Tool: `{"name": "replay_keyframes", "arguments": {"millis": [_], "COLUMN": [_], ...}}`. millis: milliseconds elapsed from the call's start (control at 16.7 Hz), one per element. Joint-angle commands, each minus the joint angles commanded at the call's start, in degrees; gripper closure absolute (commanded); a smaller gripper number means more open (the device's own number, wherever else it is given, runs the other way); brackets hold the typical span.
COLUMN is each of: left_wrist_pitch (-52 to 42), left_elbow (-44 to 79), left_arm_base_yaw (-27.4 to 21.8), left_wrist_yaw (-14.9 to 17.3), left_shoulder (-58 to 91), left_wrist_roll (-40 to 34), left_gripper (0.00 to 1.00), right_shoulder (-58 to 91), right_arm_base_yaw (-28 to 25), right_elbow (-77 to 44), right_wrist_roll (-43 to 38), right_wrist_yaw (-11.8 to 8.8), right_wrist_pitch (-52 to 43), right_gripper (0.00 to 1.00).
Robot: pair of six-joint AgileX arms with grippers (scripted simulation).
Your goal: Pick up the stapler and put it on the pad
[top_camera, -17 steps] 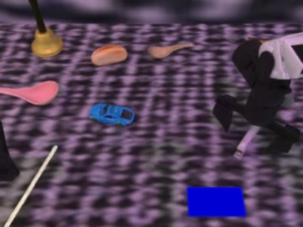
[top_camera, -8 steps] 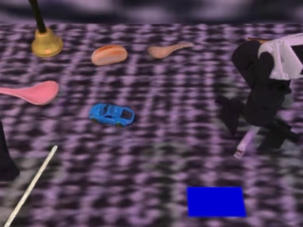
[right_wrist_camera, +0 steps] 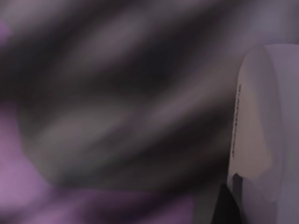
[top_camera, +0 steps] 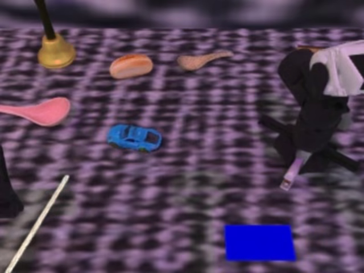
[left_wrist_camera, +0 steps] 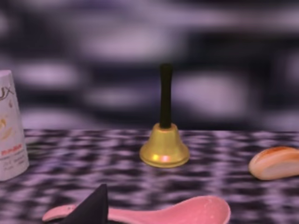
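Left arm: parked at the table's left edge; only a dark part of it shows in the top view. Left gripper [left_wrist_camera: 93, 207]: one dark fingertip visible in the left wrist view; finger spacing cannot be told.
White stick [top_camera: 35, 224]: lies slanted, just right of the left arm.
Pink spoon [top_camera: 40, 110]: just beyond the left gripper.
Brass bell [top_camera: 56, 51]: upright, farther beyond the spoon.
White bottle [left_wrist_camera: 10, 126]: stands beside the bell, seen only in the left wrist view.
Bread roll [top_camera: 131, 65]: far row, well left of the right gripper.
Blue toy car [top_camera: 135, 137]: mid-table, well left of the right gripper.
Tan spoon [top_camera: 202, 59]: far row, right of the roll.
Pad [top_camera: 259, 242]: near edge, down-left of the right gripper, apart from it.
Stapler [top_camera: 293, 172]: slanted, its upper end hidden between the right gripper's fingers, whitish end pointing toward the pad; not on the pad.
Right gripper [top_camera: 310, 154]: low over the stapler, fingers narrowed onto its sides.
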State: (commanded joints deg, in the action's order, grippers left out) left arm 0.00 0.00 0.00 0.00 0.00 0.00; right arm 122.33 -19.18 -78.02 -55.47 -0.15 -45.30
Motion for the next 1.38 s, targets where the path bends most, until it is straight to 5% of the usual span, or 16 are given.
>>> {"name": "replay_keyframes", "arguments": {"millis": [540,1020,1380], "left_wrist_pitch": [0.0,0.0,0.0], "left_elbow": [0.0,0.0,0.0], "left_arm_base_yaw": [0.0,0.0,0.0], "left_wrist_yaw": [0.0,0.0,0.0], "left_shoulder": [0.0,0.0,0.0], "left_wrist_roll": [0.0,0.0,0.0], "left_gripper": [0.00,0.00,0.00], "right_shoulder": [-0.3,-6.9,-7.7], "right_arm_base_yaw": [0.1,-0.2,0.0], "right_elbow": [-0.8,-11.2,-12.2], "right_wrist_roll": [-0.1,0.1,0.2], "right_wrist_yaw": [0.0,-0.1,-0.1], "right_wrist_pitch": [-0.9,-18.7,-19.9], "right_gripper": [1.00,1.00,1.00]}}
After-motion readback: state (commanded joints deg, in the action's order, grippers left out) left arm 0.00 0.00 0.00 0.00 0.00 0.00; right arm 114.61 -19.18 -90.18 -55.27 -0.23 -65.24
